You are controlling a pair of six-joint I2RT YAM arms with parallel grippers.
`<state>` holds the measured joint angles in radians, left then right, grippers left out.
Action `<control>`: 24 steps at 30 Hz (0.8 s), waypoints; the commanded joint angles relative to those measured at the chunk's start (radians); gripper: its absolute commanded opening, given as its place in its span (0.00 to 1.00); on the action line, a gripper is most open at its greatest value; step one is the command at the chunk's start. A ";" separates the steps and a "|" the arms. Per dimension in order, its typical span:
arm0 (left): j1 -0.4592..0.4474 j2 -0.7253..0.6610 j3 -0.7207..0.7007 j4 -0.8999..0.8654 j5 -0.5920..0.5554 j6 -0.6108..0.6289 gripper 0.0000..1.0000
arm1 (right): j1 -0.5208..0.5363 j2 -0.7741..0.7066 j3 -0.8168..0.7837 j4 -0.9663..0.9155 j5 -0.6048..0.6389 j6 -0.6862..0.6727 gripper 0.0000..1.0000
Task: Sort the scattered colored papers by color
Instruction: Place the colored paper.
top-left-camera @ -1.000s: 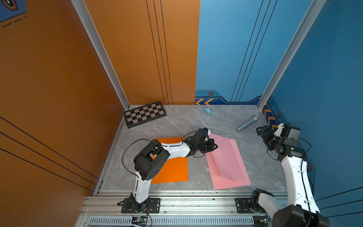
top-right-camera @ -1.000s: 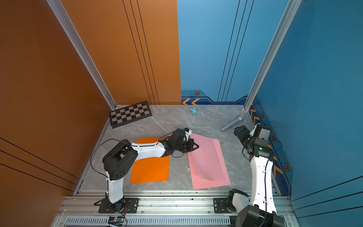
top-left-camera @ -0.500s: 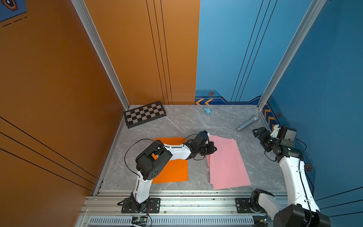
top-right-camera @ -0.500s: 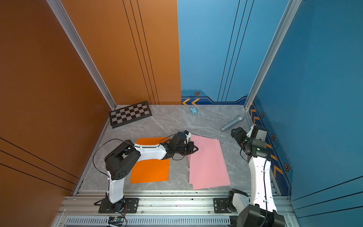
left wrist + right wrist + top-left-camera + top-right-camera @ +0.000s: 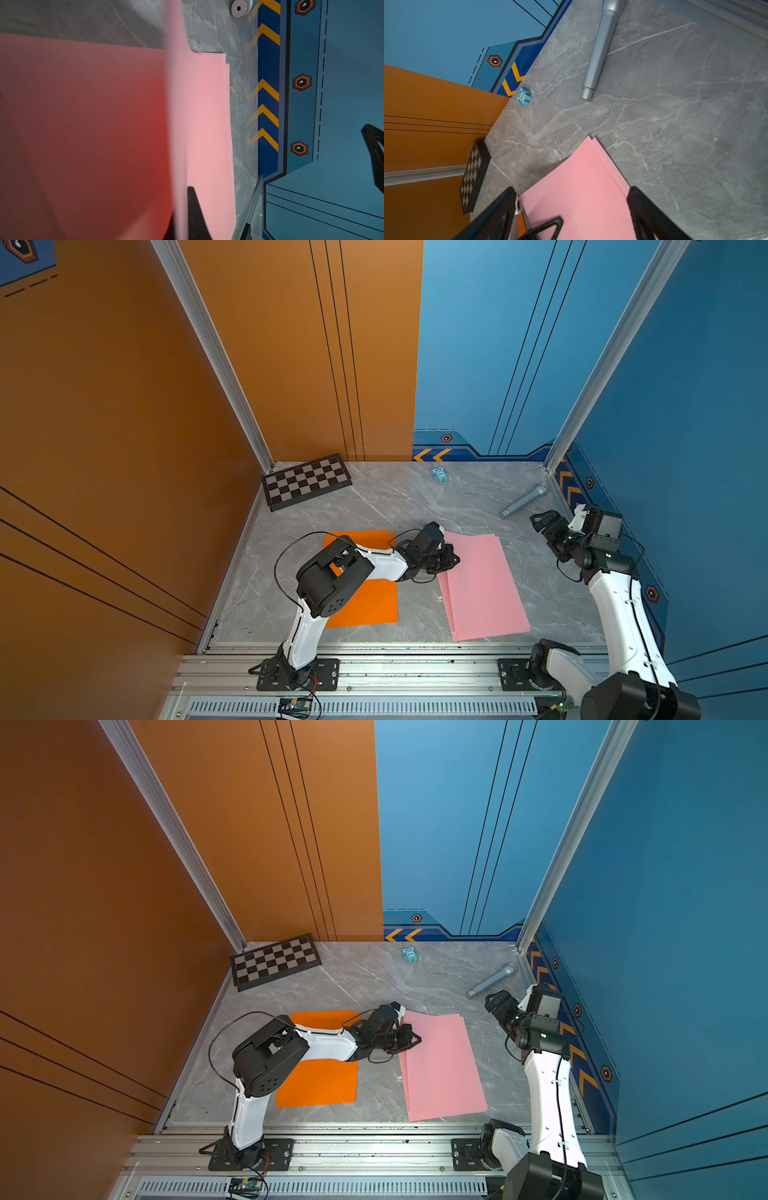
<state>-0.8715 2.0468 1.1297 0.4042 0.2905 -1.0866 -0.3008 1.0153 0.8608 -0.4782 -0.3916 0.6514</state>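
Across the middle of the table (image 5: 415, 506) my left arm lies low. Its shoulder block is raised above the front-left base, the forearm stretches level toward the right, and the wrist is turned on its side. I read the left tool (image 5: 452, 561) as pinched tight on the left edge of the pink papers (image 5: 484, 585); in the left wrist view one pink sheet rises edge-on between the jaws. Those pink papers lie stacked, slightly offset, right of the table's middle and reaching almost to the front edge. The orange papers (image 5: 370, 601) lie left of the middle toward the front edge, partly under that arm and apart from the pink ones.

My right arm stands upright from the front-right base, wrist bent over near the right edge. The right tool (image 5: 546, 529) hangs above the table with jaws wide, holding nothing.

A chessboard (image 5: 305, 483) sits in the far-left corner, a small blue toy (image 5: 439, 475) by the far edge, and a grey cylinder (image 5: 523, 502) near the far-right corner.
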 commanded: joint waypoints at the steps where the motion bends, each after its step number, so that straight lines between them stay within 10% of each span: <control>1: -0.002 0.010 -0.016 0.012 -0.007 -0.009 0.17 | 0.007 0.001 -0.016 0.024 -0.002 -0.018 0.86; 7: -0.005 -0.014 -0.008 -0.046 -0.012 0.006 0.98 | 0.009 0.002 -0.026 0.025 0.005 -0.027 0.86; 16: -0.037 -0.153 0.128 -0.658 -0.318 0.206 0.98 | 0.015 0.041 -0.049 0.034 0.019 -0.046 0.86; 24: -0.014 -0.360 0.044 -0.819 -0.491 0.290 0.98 | 0.028 0.102 -0.055 0.045 0.047 -0.064 0.87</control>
<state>-0.8948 1.7718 1.1973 -0.2802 -0.0715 -0.8619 -0.2836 1.0916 0.8204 -0.4530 -0.3759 0.6147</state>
